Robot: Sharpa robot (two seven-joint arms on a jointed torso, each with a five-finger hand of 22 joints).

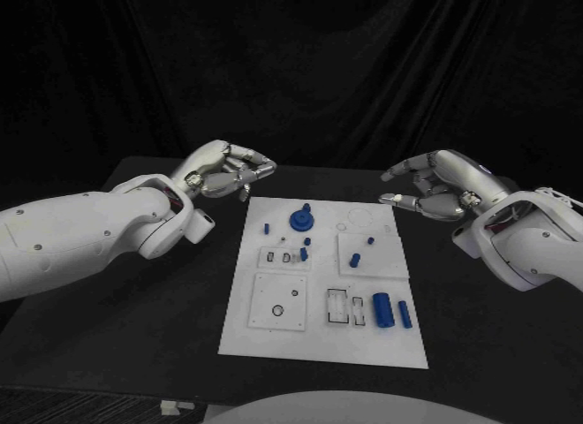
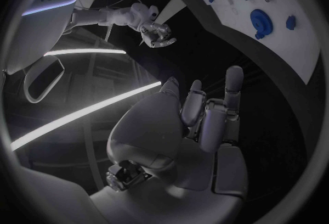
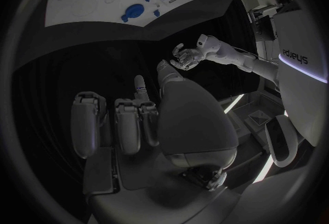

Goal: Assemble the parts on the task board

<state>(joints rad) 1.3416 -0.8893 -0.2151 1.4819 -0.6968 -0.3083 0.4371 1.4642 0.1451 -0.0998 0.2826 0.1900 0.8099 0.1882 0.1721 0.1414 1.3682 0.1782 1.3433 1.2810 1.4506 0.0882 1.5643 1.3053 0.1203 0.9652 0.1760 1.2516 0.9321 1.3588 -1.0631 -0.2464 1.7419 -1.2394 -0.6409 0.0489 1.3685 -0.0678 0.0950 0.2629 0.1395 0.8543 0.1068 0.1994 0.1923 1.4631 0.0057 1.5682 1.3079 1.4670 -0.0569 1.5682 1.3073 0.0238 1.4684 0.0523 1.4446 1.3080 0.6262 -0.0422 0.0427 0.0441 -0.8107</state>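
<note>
- My left hand [image 1: 225,170] hangs above the far left corner of the task board [image 1: 325,340], its jointed silver fingers curled in toward the palm with nothing between them. From its wrist camera I see the smooth metal palm and bent fingers [image 2: 233,89], again with nothing held.
- The table [image 1: 139,327] under it is matte black, and the board lies flat between my two hands, nearer my body than either: a smooth white rectangular plate with shallow recessed panels and small cut-out slots.
- Just past my left hand's fingertips, toward my right hand, a round blue gear-like part [image 1: 299,218] stands near the board's far edge, with a small blue part just behind it.
- Closer to me than that, a few small blue pegs [image 1: 305,252] sit around the board's middle; I cannot tell whether they are seated in holes.
- Another short blue peg [image 1: 355,260] lies on a raised square panel, below and inward of my right hand.
- Two larger blue cylinders [image 1: 383,306] lie side by side near the board's right edge, well apart from both hands.
- My right hand [image 1: 442,184] hovers off the board's far right corner, fingers loosely curled and slightly apart, gripping nothing; its wrist camera shows the blocky fingers [image 3: 88,122] bent over bare air.
</note>
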